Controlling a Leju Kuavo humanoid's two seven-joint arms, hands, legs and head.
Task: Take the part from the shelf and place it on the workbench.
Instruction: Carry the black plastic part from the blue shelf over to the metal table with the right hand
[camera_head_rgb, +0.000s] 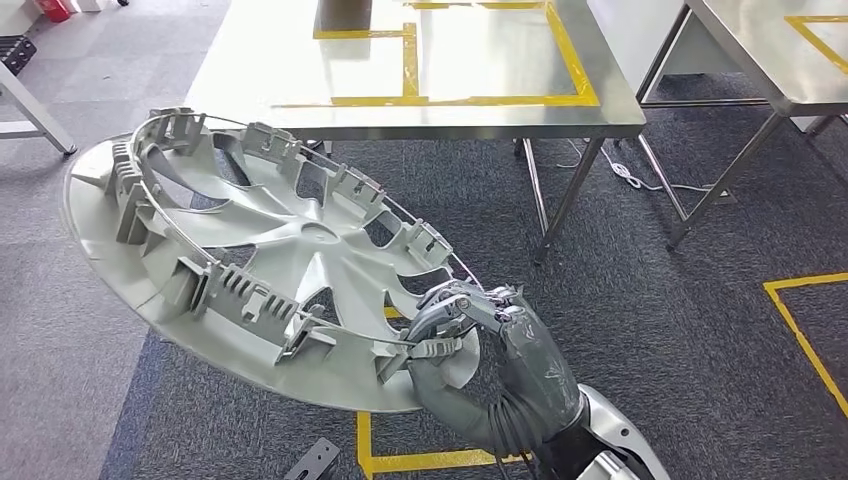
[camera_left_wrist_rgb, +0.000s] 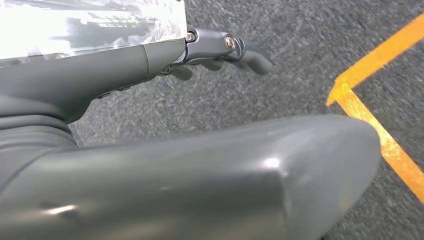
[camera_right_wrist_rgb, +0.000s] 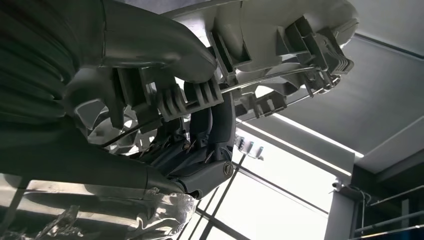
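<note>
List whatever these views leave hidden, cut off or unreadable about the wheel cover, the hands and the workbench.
- Wheel cover, head view: its outer face points down, away from the camera.
- Right hand, head view: the fingers under the rim are hidden by the cover.
- Left hand, left wrist view: the nearest finger mostly hides the other fingers.
- Workbench, head view: its far end is cut off by the top edge, as is the brown object on it.
</note>
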